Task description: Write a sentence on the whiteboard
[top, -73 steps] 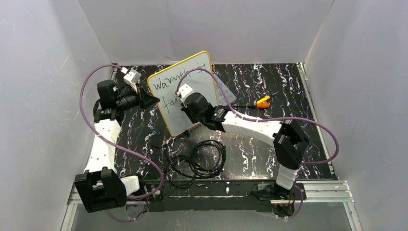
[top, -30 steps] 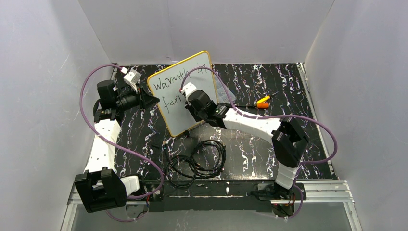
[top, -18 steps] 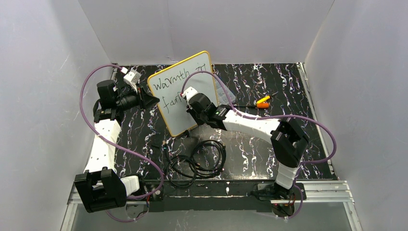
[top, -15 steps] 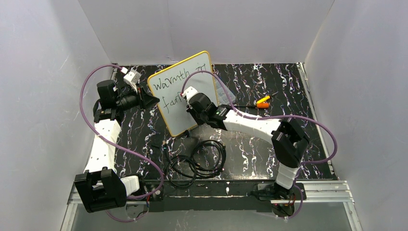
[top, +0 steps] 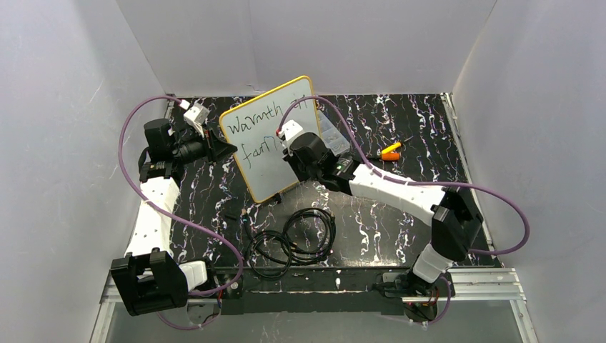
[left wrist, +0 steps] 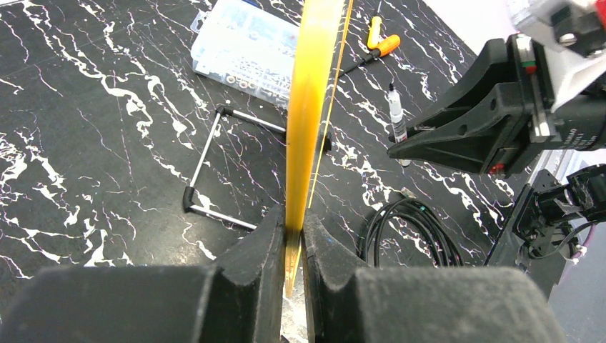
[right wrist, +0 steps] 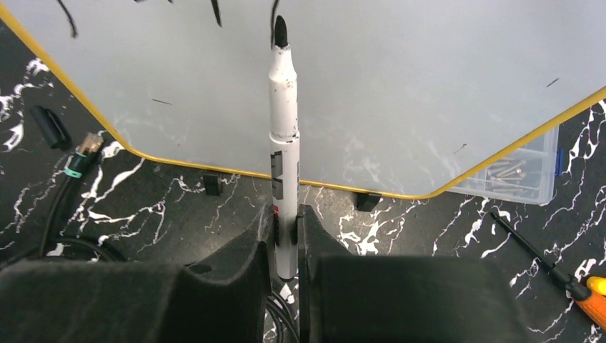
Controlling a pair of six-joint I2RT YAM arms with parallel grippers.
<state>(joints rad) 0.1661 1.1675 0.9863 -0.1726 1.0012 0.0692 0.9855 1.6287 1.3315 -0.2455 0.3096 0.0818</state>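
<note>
Pincer states: left pincer (left wrist: 291,230) closed tight on the whiteboard (top: 268,171) at its yellow edge; right pincer (right wrist: 286,232) clamped on a marker (right wrist: 284,128).
Whiteboard stands upright on the counter (top: 429,121), just left of center. Its sentence (top: 251,118) reads "Warmth" on top; the second line begins "fa", with more letters visible after it. Marker tip at the board face; marker label illegible.

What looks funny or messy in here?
The whiteboard stands crooked, turned slantwise, with the left tool pinching its yellow edge. In front of it, black cables lie in a loose tangle instead of being tidied away.
</note>
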